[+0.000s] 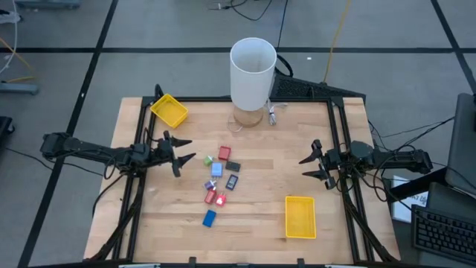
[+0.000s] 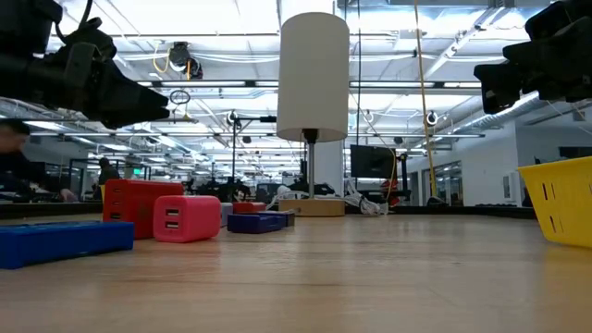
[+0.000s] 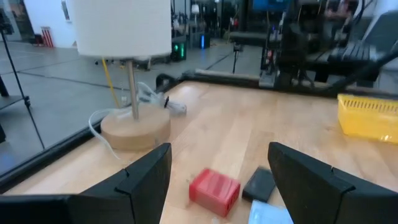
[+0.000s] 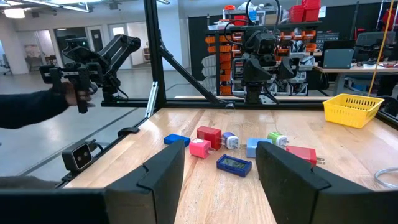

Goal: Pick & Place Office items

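Observation:
The office items, several tiny blocks, lie flat on the wooden table's middle: a red one (image 1: pixel 224 153), a green one (image 1: pixel 207 159), a black one (image 1: pixel 233 166), a light blue one (image 1: pixel 216 170) and a blue one (image 1: pixel 209 217). My left gripper (image 1: pixel 178 155) hovers open at the cluster's left, level, with the red block (image 3: pixel 214 188) lying on the table ahead of its fingers. My right gripper (image 1: pixel 312 164) hovers open at the table's right side, pointing at the cluster (image 4: pixel 234 163) from a distance. Neither touches anything.
A tall white cylinder (image 1: pixel 253 73) on a round wooden foot (image 3: pixel 134 130) stands at the far middle. One yellow tray (image 1: pixel 169 110) sits at the far left, another (image 1: pixel 300 217) at the near right. Beyond the table, a person's dark sleeve (image 4: pixel 34 107) shows.

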`<state>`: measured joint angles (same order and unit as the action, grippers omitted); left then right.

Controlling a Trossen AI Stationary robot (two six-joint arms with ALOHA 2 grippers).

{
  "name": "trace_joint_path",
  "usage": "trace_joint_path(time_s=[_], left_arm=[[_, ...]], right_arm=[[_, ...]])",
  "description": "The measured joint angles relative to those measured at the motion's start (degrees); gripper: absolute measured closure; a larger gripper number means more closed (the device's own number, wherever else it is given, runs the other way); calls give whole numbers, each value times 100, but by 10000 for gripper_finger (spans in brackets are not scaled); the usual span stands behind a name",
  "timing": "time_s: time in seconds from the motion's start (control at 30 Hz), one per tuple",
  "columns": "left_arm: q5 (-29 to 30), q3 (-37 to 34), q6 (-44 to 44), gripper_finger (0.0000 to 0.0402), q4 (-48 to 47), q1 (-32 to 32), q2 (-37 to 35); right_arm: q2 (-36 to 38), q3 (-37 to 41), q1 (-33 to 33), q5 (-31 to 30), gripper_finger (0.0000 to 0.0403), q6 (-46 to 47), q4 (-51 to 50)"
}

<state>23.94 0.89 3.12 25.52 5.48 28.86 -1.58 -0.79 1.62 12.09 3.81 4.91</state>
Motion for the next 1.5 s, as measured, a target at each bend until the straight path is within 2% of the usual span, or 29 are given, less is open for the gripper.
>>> trace_joint_path(time_s=[0.23,0.43,0.6,0.73,0.87,1.0,1.37,1.5], left_arm=[[-352,2,1019,130,793,2,-2],[6,2,1163,130,680,-3,-2],[-247,31,2214,130,182,-5,-2],[-595,647,2781,131,-1267,-25,147],[-536,1750,2914,130,-3276,-25,764],[-442,2462,2849,130,-4292,-26,1610],[-298,2592,2824,131,-3707,-25,3579],[-188,2592,2514,130,-3314,-25,4151]], right_arm=[[1,1,-1,-2,216,0,0],[2,0,0,-2,216,0,0],[2,1,-2,-2,216,0,0],[0,-1,1,-2,216,0,2],[2,0,-2,-2,216,0,0],[2,1,-2,-2,216,0,0],[2,1,-2,-1,216,0,0],[2,-1,-2,-2,216,0,0]])
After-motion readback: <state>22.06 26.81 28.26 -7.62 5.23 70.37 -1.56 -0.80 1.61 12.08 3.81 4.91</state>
